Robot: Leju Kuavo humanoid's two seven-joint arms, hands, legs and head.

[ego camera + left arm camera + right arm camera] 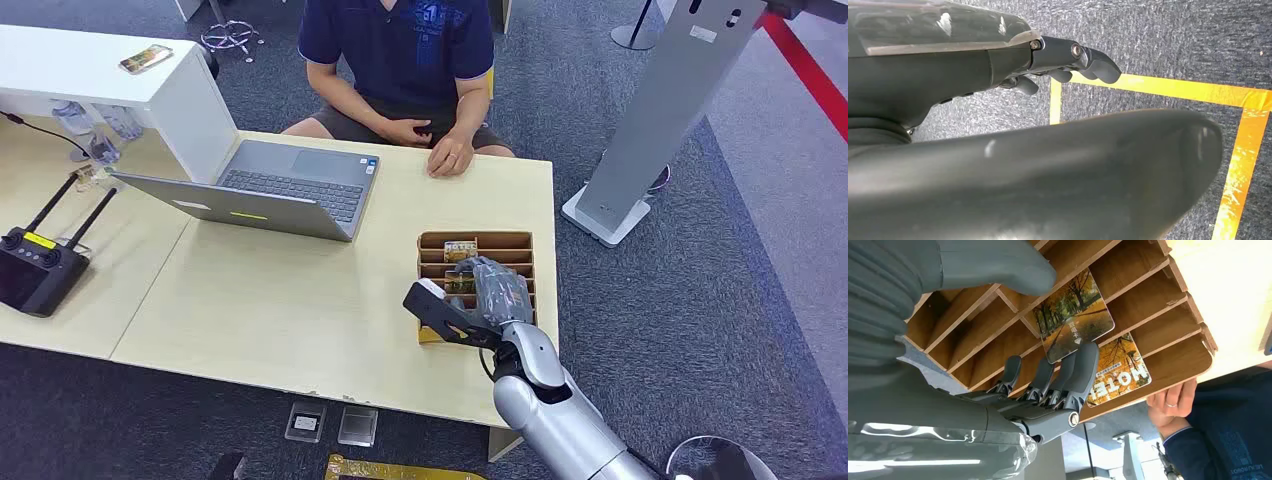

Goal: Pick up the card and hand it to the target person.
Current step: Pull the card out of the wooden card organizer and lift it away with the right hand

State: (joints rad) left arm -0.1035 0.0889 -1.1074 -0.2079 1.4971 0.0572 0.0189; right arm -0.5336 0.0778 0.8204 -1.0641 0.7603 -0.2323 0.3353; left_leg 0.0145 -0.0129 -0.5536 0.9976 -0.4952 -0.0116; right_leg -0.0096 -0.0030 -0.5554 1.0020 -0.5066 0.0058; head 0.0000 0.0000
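A pale wooden surface (300, 300) carries a slotted wooden rack (1158, 285). The right hand (1048, 355) reaches in, thumb and fingers either side of the autumn-print card (1073, 320), not clearly pinching it. The card looks thin, stiff and slick; its exposed edge seems the best hold. The left hand (1068, 60) hangs empty, fingers open.

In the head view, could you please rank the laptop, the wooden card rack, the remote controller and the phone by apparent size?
1. laptop
2. wooden card rack, partly hidden by the right hand
3. remote controller, cut off at the picture's edge, so this rank is unsure
4. phone
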